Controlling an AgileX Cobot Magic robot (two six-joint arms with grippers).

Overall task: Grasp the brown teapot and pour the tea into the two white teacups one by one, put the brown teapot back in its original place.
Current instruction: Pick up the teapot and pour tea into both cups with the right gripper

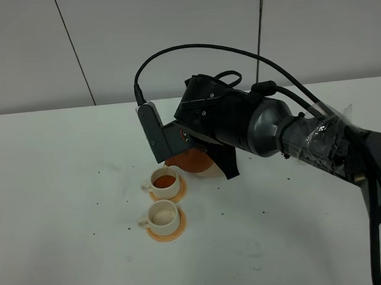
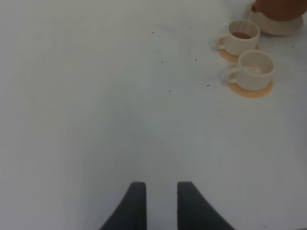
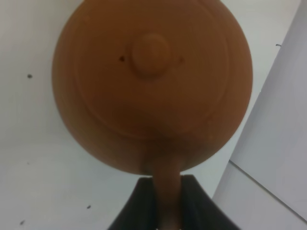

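Observation:
My right gripper (image 3: pixel 165 208) is shut on the loop handle of the brown teapot (image 3: pixel 151 81), whose knobbed lid faces the wrist camera. From above, the teapot (image 1: pixel 191 160) hangs tilted under the right arm, spout over the far white teacup (image 1: pixel 165 181). A thin stream of tea (image 2: pixel 248 20) runs into that cup, which holds brown liquid. The near teacup (image 1: pixel 162 214) looks pale inside. The cream trivet (image 2: pixel 278 28) lies just behind the far cup, partly under the teapot. My left gripper (image 2: pixel 157 206) hovers over bare table far from the cups, fingers slightly apart and empty.
Each cup stands on an orange coaster (image 1: pixel 166 232). Small dark specks dot the white table (image 1: pixel 65 187). The right arm and its cables (image 1: pixel 292 134) stretch across from the right. A wall rises behind the table's far edge.

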